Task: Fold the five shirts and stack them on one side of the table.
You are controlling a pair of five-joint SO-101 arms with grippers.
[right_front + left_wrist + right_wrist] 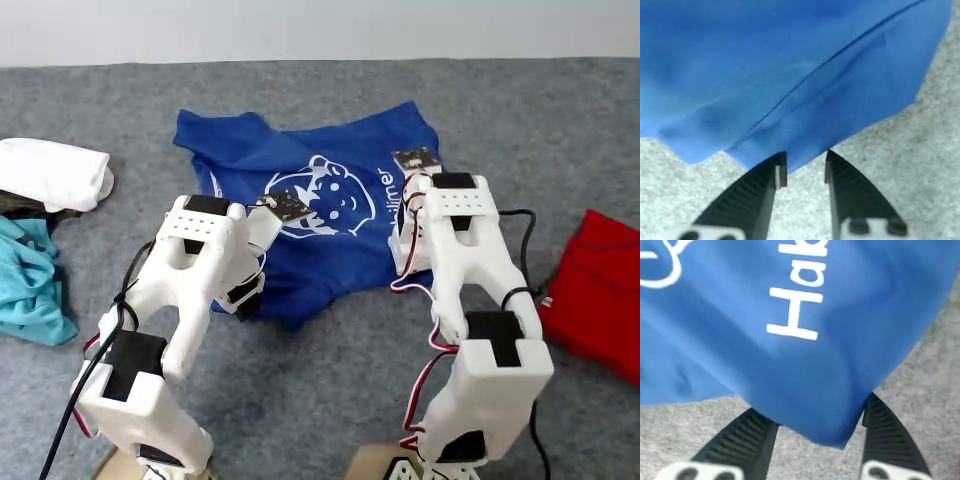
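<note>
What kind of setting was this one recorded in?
Probably a robotics test bench rather than a home: two small robot arms at a grey-matted table, a blue shirt spread out, a white shirt and a red shirt at the edges.

A blue shirt [790, 65] fills the upper part, lying loosely rumpled on the grey, felt-like counter [920, 165]. A stitched seam [805, 82] runs slantwise across the cloth, with a soft fold beside it. The pincer [805, 170] sits low over the counter, right at the shirt's edge. Its two black ribbed fingers [760, 195] are parted, and a bit of the hem dips into the gap between their tips. Bare counter shows on both sides of the pincer.
</note>
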